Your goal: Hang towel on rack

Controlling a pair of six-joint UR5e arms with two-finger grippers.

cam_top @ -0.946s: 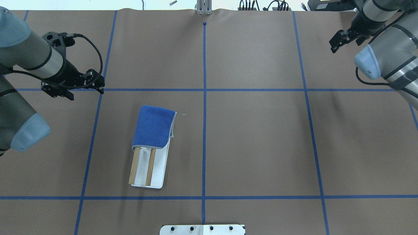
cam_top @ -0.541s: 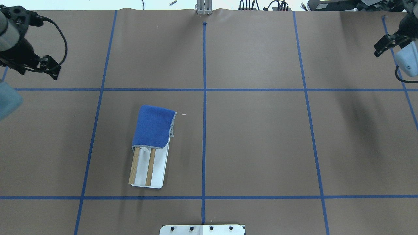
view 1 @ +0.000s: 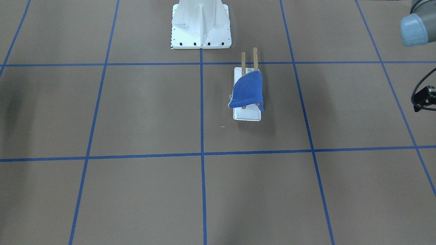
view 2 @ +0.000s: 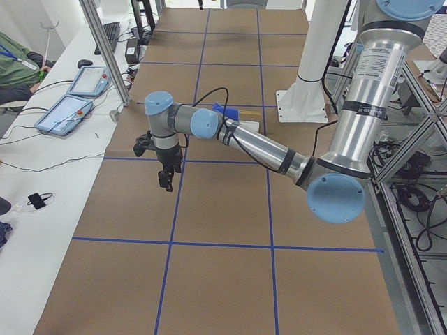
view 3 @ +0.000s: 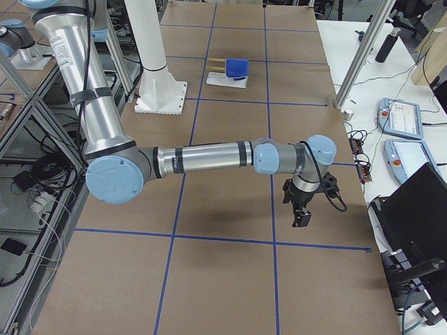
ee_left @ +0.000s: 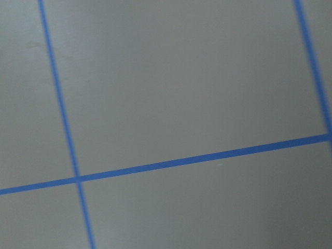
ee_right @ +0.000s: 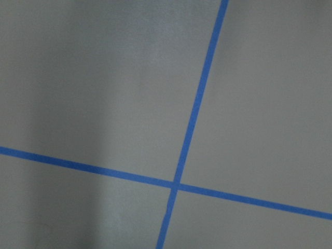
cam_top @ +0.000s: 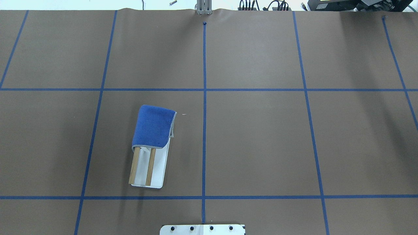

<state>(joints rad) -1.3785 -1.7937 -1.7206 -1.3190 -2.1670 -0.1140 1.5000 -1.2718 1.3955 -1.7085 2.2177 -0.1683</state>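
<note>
The royal-blue towel (cam_top: 152, 126) lies draped over the far half of the rack's two wooden rods (cam_top: 134, 166), and its edges hang down on both sides. The rack's white base (cam_top: 160, 171) stands left of the table's middle line. Towel (view 1: 247, 90) and rack base (view 1: 247, 115) also show in the front view. My left gripper (view 2: 165, 183) hangs far out over the table's left end and nothing shows in it. My right gripper (view 3: 302, 220) hangs over the table's right end. I cannot tell whether either is open or shut. Both wrist views show only bare table.
The white robot pedestal (view 1: 201, 27) stands at the near edge, nearer than the rack. Blue tape lines cross the brown table cover. A side bench with tablets (view 2: 70, 112) runs along the far edge. A black part of the left arm (view 1: 424, 98) shows at the front view's right edge.
Both arms have swung outward and left the overhead view, the left to the left and the right to the right. The towel and rack have not moved.
</note>
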